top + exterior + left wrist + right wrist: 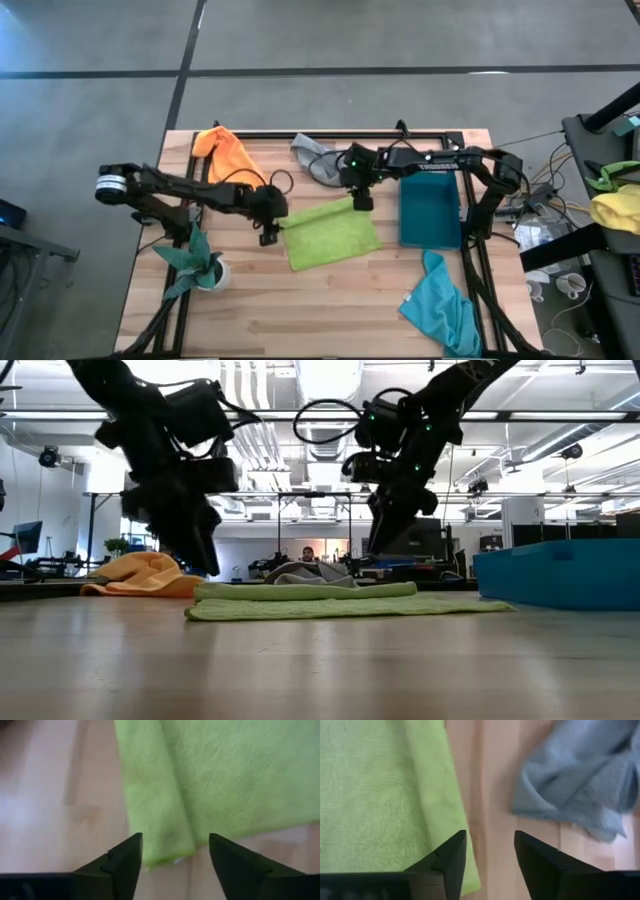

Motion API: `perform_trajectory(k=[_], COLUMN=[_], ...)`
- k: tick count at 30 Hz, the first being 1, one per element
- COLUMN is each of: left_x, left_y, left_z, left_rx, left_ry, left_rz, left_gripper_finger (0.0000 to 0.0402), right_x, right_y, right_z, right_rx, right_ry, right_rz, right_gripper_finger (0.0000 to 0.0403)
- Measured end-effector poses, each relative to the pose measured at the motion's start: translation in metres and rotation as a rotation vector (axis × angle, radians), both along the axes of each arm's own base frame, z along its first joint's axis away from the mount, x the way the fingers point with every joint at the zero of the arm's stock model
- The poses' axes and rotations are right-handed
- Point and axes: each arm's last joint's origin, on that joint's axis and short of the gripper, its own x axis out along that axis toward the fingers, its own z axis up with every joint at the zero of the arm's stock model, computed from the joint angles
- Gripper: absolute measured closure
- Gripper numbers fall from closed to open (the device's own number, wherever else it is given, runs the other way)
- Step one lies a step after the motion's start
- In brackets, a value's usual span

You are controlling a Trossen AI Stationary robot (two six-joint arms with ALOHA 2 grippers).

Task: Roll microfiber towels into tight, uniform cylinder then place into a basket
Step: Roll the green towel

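The lime green towel [335, 238] lies flat at the table's middle, with a narrow strip [437, 790] folded over along its far edge. My left gripper [270, 237] hangs open just above the towel's left end, and the towel's corner [167, 852] shows below its fingers. My right gripper [362, 203] hangs open above the towel's far right corner, over bare wood [490, 835]. The grey towel [315, 160] lies crumpled behind it. The orange towel [225, 150] lies at the far left, and the turquoise towel [440, 305] at the near right. The basket [430, 238] stands right of the green towel.
A potted plant [200, 262] stands at the near left, close to my left arm. A black frame [470, 260] runs along the table's edges. Bare wood [300, 310] stretches in front of the green towel. A yellow cloth heap [618, 208] lies off the table at the right.
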Motion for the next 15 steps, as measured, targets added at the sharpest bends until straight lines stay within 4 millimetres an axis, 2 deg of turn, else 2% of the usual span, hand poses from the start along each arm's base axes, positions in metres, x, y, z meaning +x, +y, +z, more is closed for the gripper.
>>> perform_trajectory(k=[4,9,15], left_x=[0.002,0.004,0.005], left_y=[-0.011,-0.012,-0.017], left_z=[-0.002,-0.001,-0.003], left_rx=[0.151,0.161,0.155], left_ry=[-0.003,-0.042,-0.086], left_rz=[0.009,0.020,-0.001], left_gripper_finger=[0.0172,0.0171,0.0171], right_x=[0.004,0.014,0.026], right_y=[0.013,0.066,0.113], right_z=[-0.001,-0.001,-0.024], right_rx=[0.039,0.080,0.136], right_ry=[0.000,-0.048,-0.091], right_rz=[0.001,0.167,0.187], right_gripper_finger=[0.0226,0.0237,0.0260])
